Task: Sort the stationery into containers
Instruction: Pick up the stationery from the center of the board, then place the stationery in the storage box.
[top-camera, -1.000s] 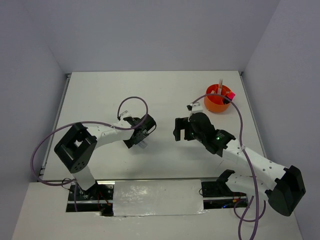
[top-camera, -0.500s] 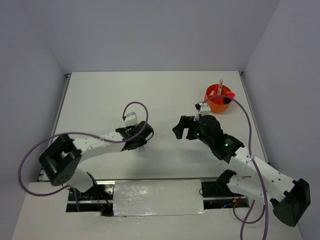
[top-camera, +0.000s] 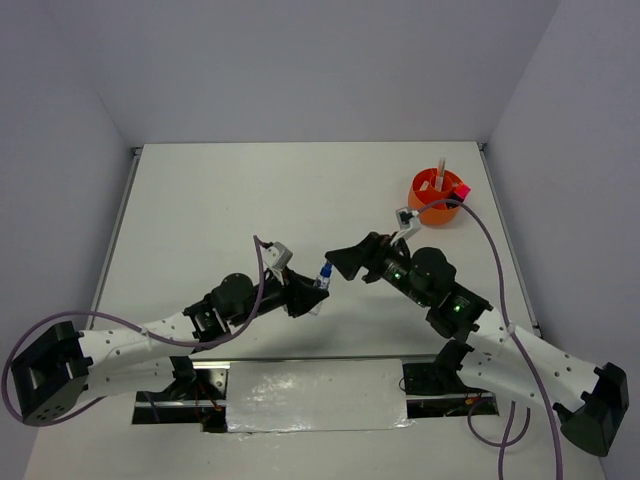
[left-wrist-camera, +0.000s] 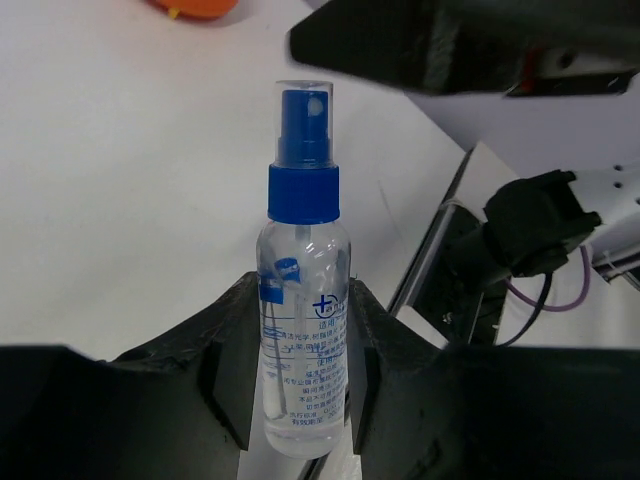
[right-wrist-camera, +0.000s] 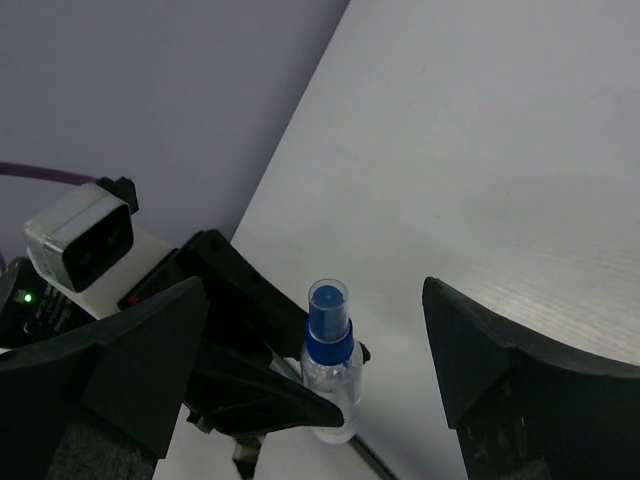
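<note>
Left jaws have just closed on the blue-capped clear tube (left-wrist-camera: 303, 330), lifted it off the surface (top-camera: 200, 200) and brought it cap-first just ahead of the wide-open right jaws, orange tub (top-camera: 435, 200) well behind them: likely a handover.

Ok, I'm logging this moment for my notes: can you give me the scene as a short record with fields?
left gripper: shut on spray bottle
spray bottle: clear, blue cap, pointing toward the right gripper
right gripper: open, near the cap, not gripping
orange tub: far right of table, pink-capped item inside
</note>
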